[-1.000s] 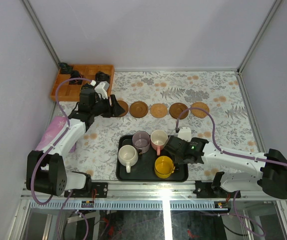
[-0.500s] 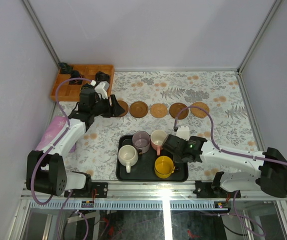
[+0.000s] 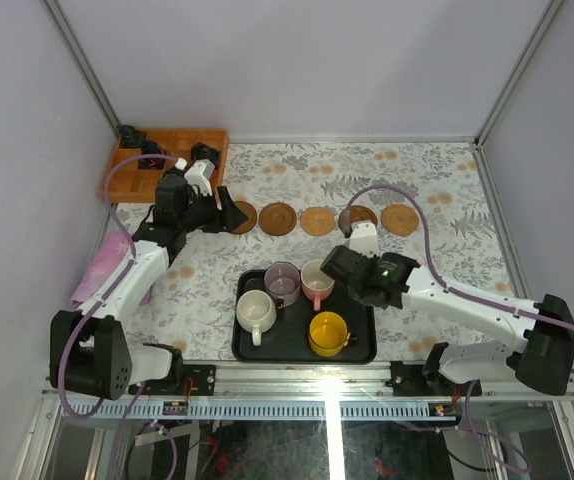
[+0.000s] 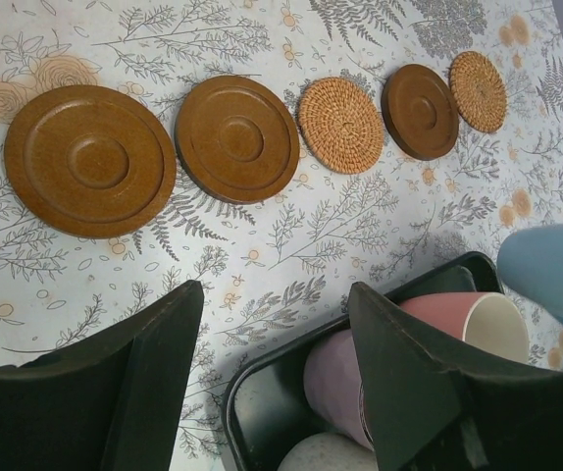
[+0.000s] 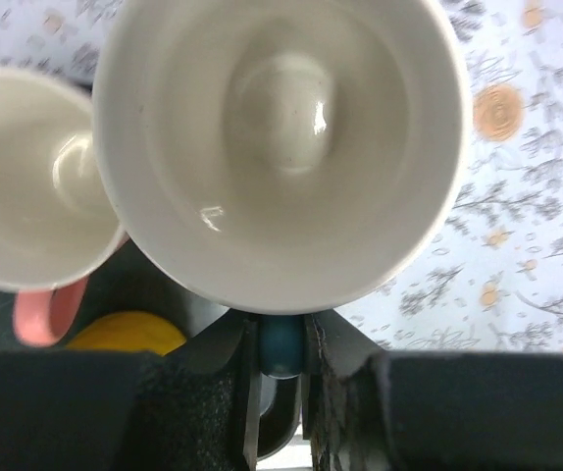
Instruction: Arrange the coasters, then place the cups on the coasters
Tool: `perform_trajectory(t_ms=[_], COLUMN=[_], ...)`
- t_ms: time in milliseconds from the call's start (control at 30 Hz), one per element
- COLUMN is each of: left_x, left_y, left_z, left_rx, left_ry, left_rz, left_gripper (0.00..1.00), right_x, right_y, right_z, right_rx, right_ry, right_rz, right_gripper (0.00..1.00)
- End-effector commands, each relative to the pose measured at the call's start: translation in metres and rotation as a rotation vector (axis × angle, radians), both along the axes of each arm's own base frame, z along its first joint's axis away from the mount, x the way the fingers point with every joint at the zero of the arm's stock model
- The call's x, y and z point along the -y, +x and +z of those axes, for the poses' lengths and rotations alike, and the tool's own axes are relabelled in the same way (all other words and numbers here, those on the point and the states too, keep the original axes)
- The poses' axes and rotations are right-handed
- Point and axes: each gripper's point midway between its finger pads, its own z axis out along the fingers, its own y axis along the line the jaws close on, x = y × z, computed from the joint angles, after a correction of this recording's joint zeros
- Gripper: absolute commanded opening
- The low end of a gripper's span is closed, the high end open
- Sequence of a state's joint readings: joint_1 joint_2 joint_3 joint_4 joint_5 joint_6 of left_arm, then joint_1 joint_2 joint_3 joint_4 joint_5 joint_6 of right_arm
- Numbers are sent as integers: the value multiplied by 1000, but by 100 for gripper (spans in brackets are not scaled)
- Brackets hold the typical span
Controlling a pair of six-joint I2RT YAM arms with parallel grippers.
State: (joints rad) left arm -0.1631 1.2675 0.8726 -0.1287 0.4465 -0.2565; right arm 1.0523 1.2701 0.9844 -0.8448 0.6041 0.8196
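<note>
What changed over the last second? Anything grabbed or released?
Right end effector closed on the handle of the light blue cup and lifted it from the tray toward the coasters. Left end effector edged slightly farther out, jaws open. The other four cups and all five coasters stayed put.

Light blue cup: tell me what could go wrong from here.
The right jaws pinch the light blue cup only by its handle, so it may swing or slip. It hangs close beside the pink cup and could knock it. The coasters lie close together; an off-centre landing could shift a neighbour.
</note>
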Motion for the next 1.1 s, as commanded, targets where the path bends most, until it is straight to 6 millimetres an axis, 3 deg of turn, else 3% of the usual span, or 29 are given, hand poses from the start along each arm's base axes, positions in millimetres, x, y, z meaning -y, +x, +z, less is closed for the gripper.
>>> perform_trajectory(t_ms=[0,233,533,733,1067], left_x=[2,12,19,21,25], left_y=[13,36,72,87,98], left_z=[18,25,22,12,-1], left_rx=[66,81,57,31,-14], left_ry=[-27,-103,-136,-138,-142], left_rz=[24,40,64,69,64], left_gripper=[62,62,62,62,62], right_x=[34,93,132,140,143], right_y=[48,109,180,204,221], right_z=[43,55,43,30,10], right_rx=[191,280,284,256,238], right_ry=[-13,3,105,127,152], right_rz=[-79,-212,-246,-212,-188], right_gripper=[0,0,0,0,0])
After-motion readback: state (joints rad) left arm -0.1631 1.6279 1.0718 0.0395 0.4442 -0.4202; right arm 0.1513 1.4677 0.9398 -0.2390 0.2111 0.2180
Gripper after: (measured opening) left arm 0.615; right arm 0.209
